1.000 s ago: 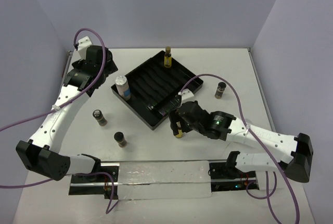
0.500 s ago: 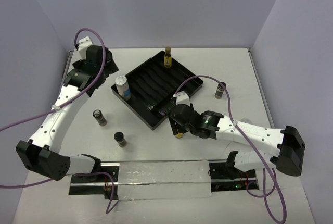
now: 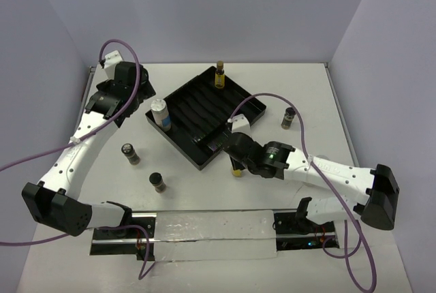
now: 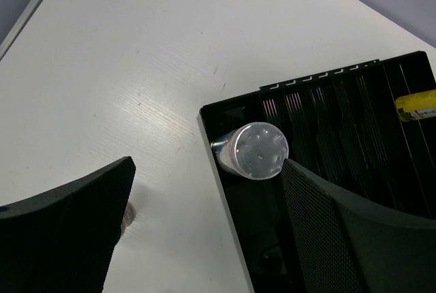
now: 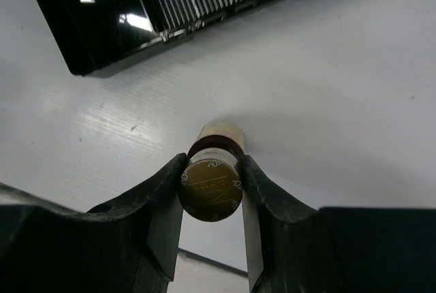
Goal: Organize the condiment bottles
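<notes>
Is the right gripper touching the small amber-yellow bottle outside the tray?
Touching. Right wrist view: both right gripper fingers squeeze the small amber-yellow bottle, no gap.

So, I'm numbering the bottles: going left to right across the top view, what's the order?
Left dark bottle → white-lidded bottle → far amber bottle in the tray → gripped amber bottle → right dark bottle. The nearest dark bottle overlaps the white-lidded one, so it's omitted.
</notes>
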